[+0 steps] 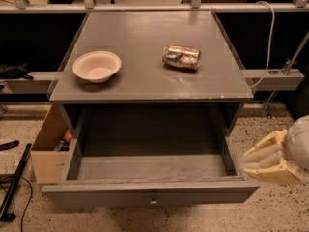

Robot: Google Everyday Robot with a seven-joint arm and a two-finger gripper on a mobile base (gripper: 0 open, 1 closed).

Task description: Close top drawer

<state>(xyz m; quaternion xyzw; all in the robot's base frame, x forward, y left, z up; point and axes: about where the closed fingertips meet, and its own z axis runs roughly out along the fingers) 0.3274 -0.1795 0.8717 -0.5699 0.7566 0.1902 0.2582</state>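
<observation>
The top drawer (96, 195) of the grey cabinet stands pulled far out, and its deep boxy interior is empty. A small round metal knob (153, 202) sits at the centre of its front panel. My gripper (244, 161), with cream-coloured fingers (265, 151), is at the right of the drawer, close beside its front right corner and just above the level of the front panel. Its fingers point left toward the drawer, stand a little apart and hold nothing. The lower drawers are out of view.
On the cabinet top (145, 76) stand a white bowl (96, 65) at the left and a shiny can (181, 56) at the right. An open cardboard box (46, 151) stands on the floor to the left. Black poles (13, 185) and cables lie at the far left.
</observation>
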